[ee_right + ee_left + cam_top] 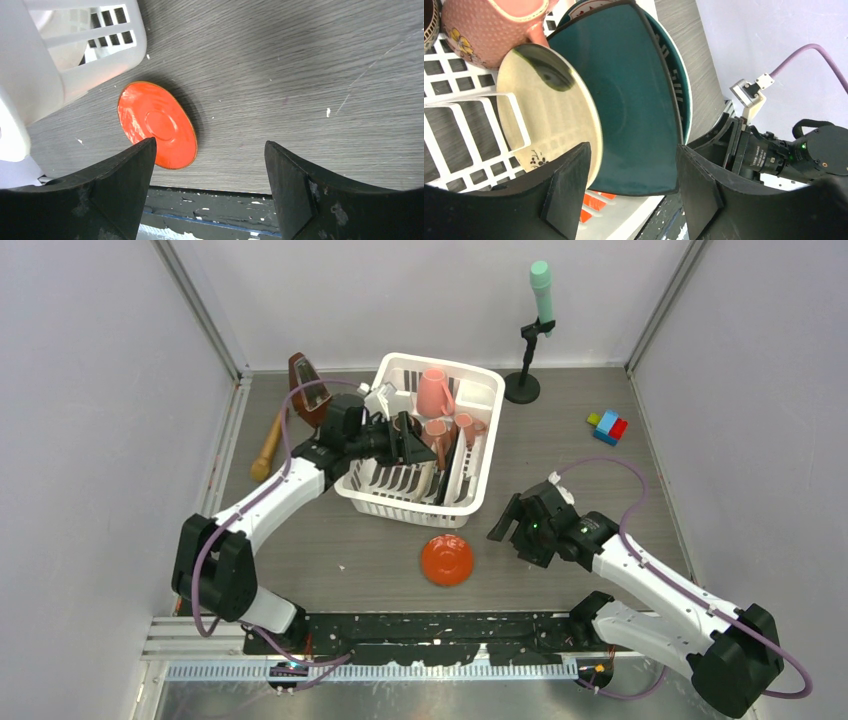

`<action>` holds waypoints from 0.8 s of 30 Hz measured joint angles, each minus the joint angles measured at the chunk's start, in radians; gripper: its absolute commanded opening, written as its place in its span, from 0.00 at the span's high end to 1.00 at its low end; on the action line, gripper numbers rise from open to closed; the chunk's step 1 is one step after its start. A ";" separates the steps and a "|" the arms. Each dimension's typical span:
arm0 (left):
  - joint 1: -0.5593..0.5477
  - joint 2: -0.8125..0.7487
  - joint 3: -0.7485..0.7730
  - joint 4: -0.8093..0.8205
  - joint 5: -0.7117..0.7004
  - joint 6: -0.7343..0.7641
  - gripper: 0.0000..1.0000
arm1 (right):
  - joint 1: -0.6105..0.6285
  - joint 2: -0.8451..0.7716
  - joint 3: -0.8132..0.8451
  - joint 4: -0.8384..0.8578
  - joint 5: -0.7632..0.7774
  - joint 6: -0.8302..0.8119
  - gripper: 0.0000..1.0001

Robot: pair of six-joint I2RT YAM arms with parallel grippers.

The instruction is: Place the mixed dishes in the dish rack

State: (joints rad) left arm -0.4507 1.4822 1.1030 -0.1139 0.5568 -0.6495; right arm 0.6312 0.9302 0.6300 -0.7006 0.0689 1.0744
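**Loaded:** dish rack (455,512) holds a far pink mug (433,392) and a near pink mug (440,430), both beyond the left hand (631,149). The large teal plate (634,90) stands on edge just ahead of that hand's fingers, with a cream dish (544,105) leaning on its left.
**Left hand:** spread wide, apparently gripping nothing.
**Outstanding:** red-centred plate (157,125), flat on the counter (300,75), ahead-left of the right hand (210,144), which is wide and empty.
**Brown bowl:** not made out.
**Off-task:** wooden stick (268,448) and toy blocks (607,426), well apart from both hands.
**Obstruction:** rack wall near the red plate.
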 measured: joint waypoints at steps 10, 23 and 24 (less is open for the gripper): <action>0.000 -0.036 -0.001 -0.029 0.003 0.028 0.33 | 0.000 -0.008 -0.019 0.049 -0.031 0.003 0.22; -0.284 -0.560 -0.159 -0.116 -0.254 0.425 0.38 | 0.000 0.018 -0.301 0.424 -0.173 0.125 0.38; -0.316 -0.594 -0.188 -0.122 -0.277 0.449 0.38 | 0.000 0.036 -0.313 0.460 -0.184 0.131 0.39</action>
State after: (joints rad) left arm -0.7666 0.8886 0.9154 -0.2363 0.2802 -0.2005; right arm 0.6312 0.9665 0.3168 -0.2409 -0.1154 1.2053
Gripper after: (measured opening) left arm 0.621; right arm 0.623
